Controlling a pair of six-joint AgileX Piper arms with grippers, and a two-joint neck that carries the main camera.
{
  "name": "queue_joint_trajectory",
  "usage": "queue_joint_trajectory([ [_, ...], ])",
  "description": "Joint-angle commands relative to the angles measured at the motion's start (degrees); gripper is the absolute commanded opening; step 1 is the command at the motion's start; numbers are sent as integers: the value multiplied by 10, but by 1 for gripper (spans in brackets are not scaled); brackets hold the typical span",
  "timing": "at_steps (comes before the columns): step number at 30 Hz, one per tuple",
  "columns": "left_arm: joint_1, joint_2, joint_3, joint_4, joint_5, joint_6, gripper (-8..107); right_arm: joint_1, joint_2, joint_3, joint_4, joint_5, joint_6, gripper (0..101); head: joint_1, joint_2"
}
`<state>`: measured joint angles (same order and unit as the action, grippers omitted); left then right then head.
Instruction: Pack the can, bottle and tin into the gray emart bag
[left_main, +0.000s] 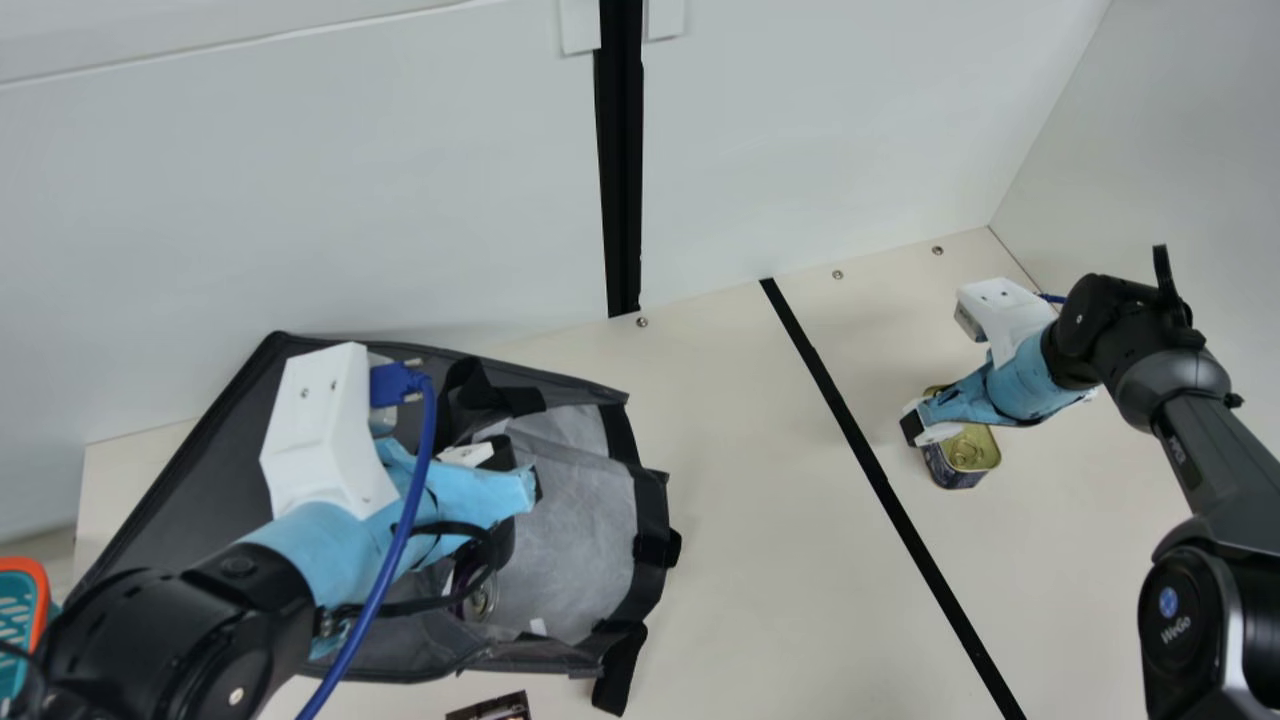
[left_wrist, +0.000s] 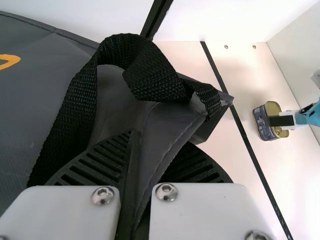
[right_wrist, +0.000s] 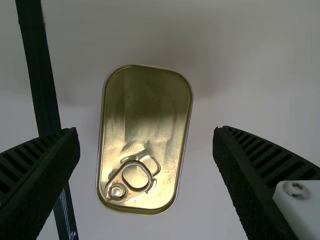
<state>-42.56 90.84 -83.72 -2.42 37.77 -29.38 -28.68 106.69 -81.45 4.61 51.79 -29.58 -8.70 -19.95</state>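
My left gripper (left_main: 512, 472) is at the gray bag (left_main: 575, 510), which lies with its mouth towards the right. In the left wrist view, that gripper (left_wrist: 136, 142) is shut on the bag's edge (left_wrist: 167, 135), close to a black strap. A can (left_main: 480, 600) lies inside the bag, partly hidden by the arm. On the right of the table, my right gripper (left_main: 925, 425) is at the gold-lidded tin (left_main: 970, 452). The right wrist view has the tin (right_wrist: 145, 105) between the widely parted fingers of the gripper (right_wrist: 146, 135), touching neither. I cannot make out the bottle.
A black tape line (left_main: 870, 460) runs between bag and tin. White walls stand behind and at the right. A teal and orange basket (left_main: 40, 600) is at the far left, and a dark printed item (left_main: 492, 708) lies at the front.
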Motion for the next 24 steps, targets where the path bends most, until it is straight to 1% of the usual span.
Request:
queue_joint_trajectory([
  [1, 0, 0, 0, 0, 0, 0, 10, 0, 7, -3, -1, 1, 0, 91, -13, 0],
  [11, 0, 0, 0, 0, 0, 0, 10, 2, 39, -22, -11, 2, 2, 91, -13, 0],
  [24, 0, 0, 0, 0, 0, 0, 10, 5, 59, -36, -11, 12, 8, 4, -13, 0],
])
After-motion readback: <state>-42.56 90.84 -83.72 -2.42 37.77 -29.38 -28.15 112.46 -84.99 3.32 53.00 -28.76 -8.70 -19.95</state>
